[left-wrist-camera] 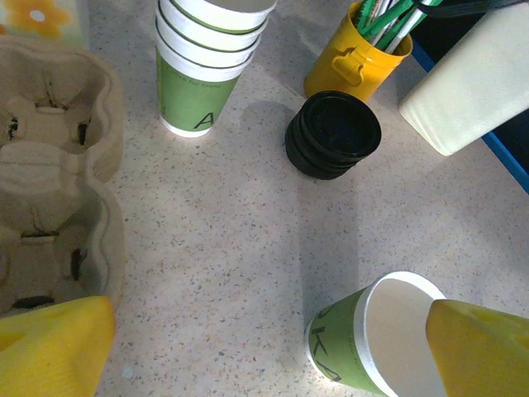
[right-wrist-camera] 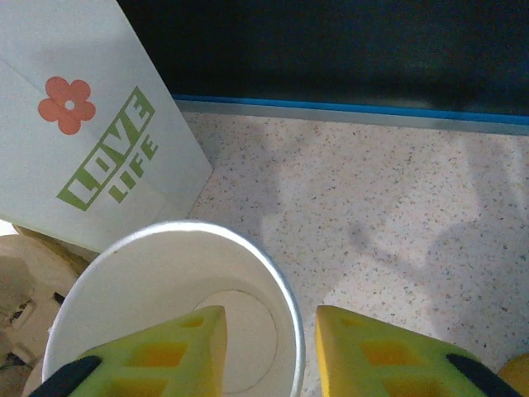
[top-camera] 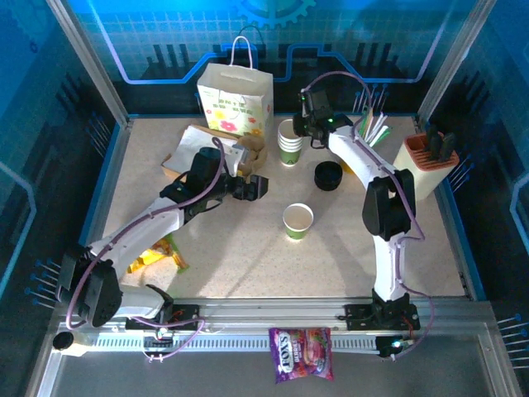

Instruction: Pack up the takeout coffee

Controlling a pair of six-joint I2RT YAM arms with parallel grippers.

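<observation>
Green-and-white cup stack (top-camera: 289, 142) stands just back-left of the black lids (top-camera: 328, 175). We see the right gripper (right-wrist-camera: 269, 324) astride the stack's top rim, one finger inside and one outside; we cannot tell if it is clamped. Loose cup (top-camera: 297, 221), unlidded and upright, sits in front of the lids. Left gripper (left-wrist-camera: 264, 331) hangs released, jaws wide, left of the lids, with the loose cup just beside one finger. Tray (top-camera: 216, 149) lies farther left of the lids, bag (top-camera: 235, 99) back-left.

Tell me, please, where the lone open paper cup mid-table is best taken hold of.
Probably by the rim, from straight above, one finger inside and one outside: the paper cup stands upright, lidless, apart from the other things, and its wall tapers downward.
</observation>
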